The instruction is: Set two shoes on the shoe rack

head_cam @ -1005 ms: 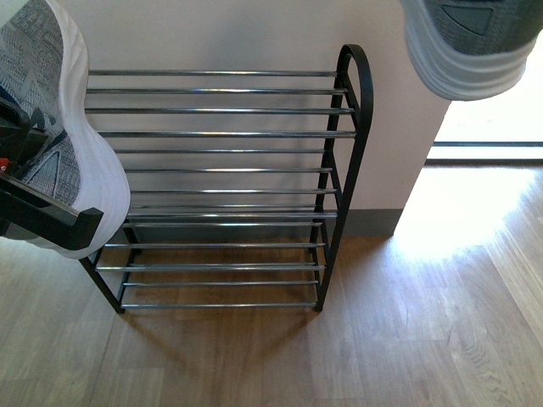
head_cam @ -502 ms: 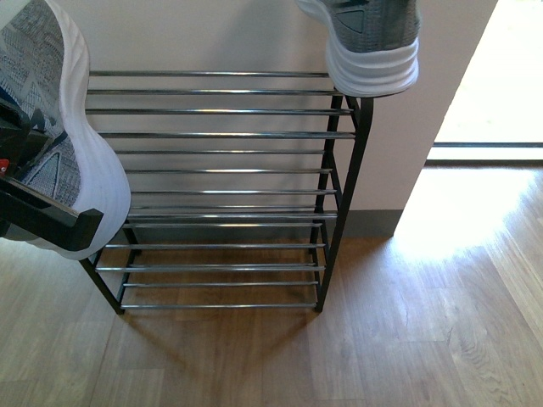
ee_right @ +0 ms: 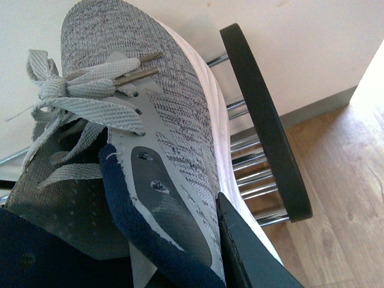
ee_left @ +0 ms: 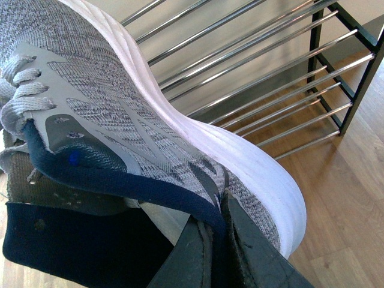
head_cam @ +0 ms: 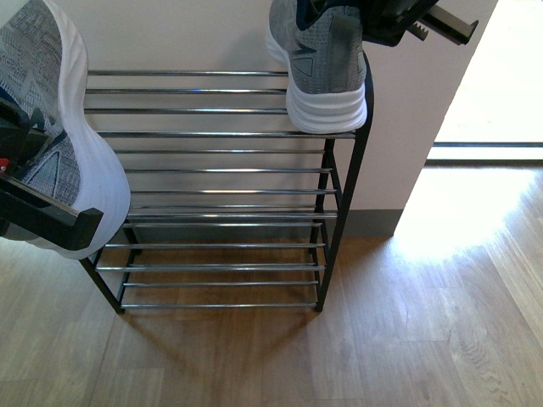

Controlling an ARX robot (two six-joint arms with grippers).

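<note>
- The left gripper sits at the left edge of the front view. Its jaws are pinched on the navy heel collar of the left-hand sneaker.
- In the left wrist view the dark fingers close on that collar from both sides, and the left-hand sneaker lies with its white sole turned towards the rods.
- This sneaker is held in the air at the left edge of the front view, tilted, toe up, in front of the left end of the shoe rack.
- The right gripper is at the upper right, and its jaws clamp the collar of the right-hand sneaker.
- That sneaker is over the right end of the top tier, just beside the black frame arch, heel towards the camera. Whether its sole touches the rods cannot be told.
- The rack stands on a wooden floor against a pale wall.
</note>
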